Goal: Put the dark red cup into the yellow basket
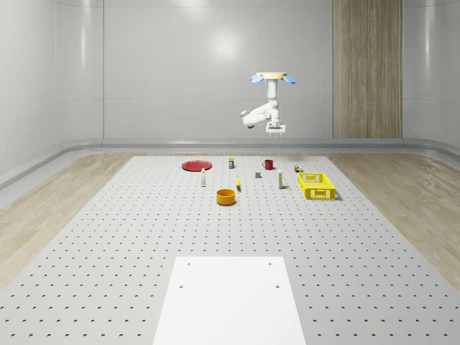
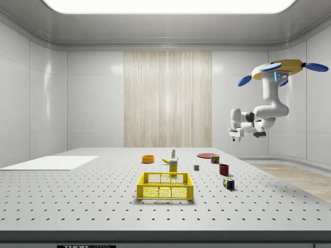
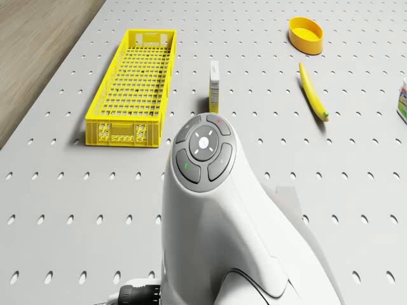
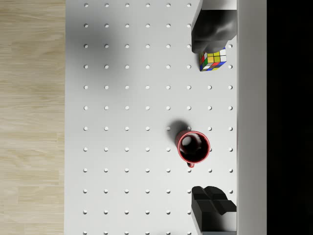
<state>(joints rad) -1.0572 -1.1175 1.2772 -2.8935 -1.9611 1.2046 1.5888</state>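
I have the drone (image 1: pixel 272 76) hovering high above the far edge of the perforated table (image 1: pixel 144 237), arm bent beneath it. The gripper (image 4: pixel 213 117) points straight down with its fingers (image 4: pixel 211 29) spread wide and nothing between them. Well below, the dark red cup (image 4: pixel 193 147) stands upright near that far edge, a colour cube (image 4: pixel 212 59) close by. The yellow basket (image 1: pixel 316 185) sits apart from the cup, toward the whole-scene view's right edge of the table.

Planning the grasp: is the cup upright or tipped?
Upright: the wrist view looks straight down into the cup's round open mouth.
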